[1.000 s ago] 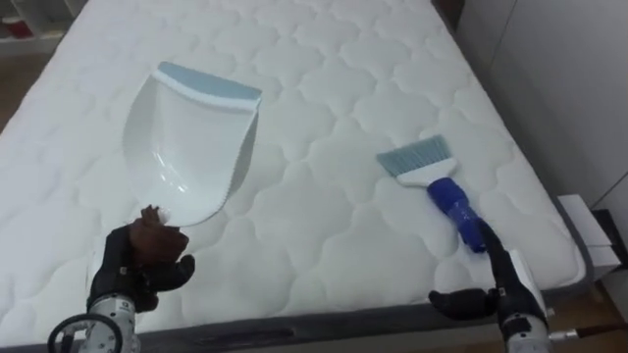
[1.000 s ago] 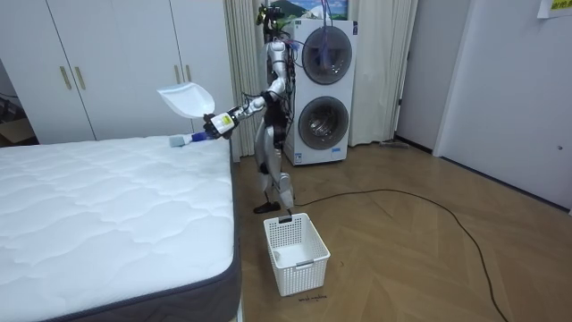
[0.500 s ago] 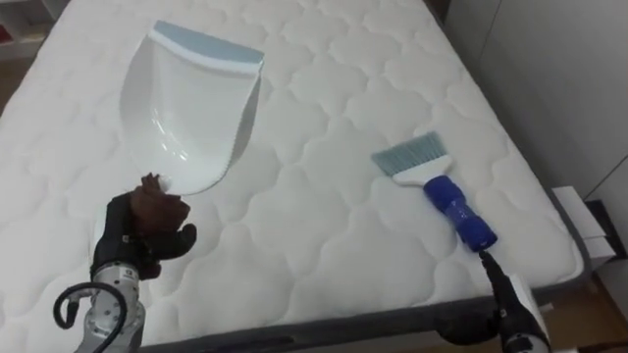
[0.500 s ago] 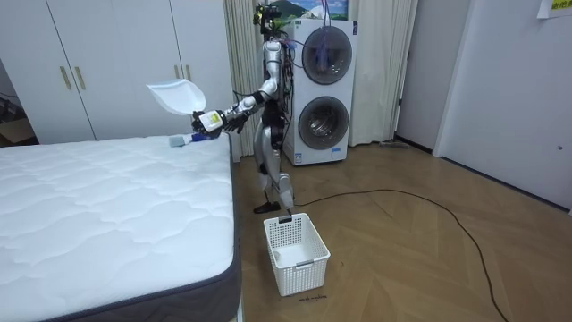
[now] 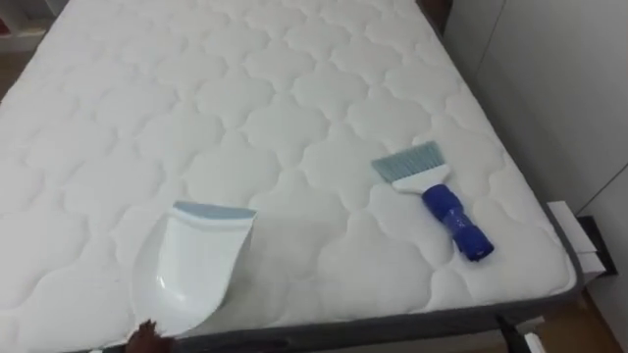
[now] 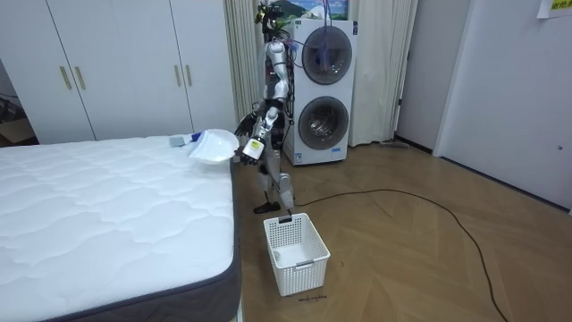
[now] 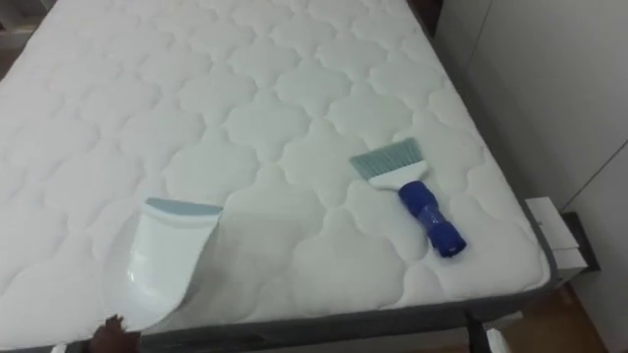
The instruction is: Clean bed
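A white dustpan (image 5: 191,270) with a pale blue lip lies low over the near edge of the white mattress (image 5: 294,88), mouth pointing away from me. My left hand (image 5: 145,336) grips its handle at the bottom edge of the view; in the room view the left hand (image 6: 250,149) holds the dustpan (image 6: 213,145) out over the bed's end. A hand brush (image 5: 432,191) with pale bristles and a blue handle rests on the mattress to the right, untouched. A sliver of my right hand (image 5: 507,326) shows at the bottom right.
I stand at the end of the bed, with stacked washing machines (image 6: 323,89) behind me. A white laundry basket (image 6: 296,253) sits on the wood floor beside the bed. A wardrobe runs close along the mattress's right side.
The left hand has brought the dustpan down from high in the air to just above the mattress edge. The right hand has dropped nearly out of sight. The brush stayed put.
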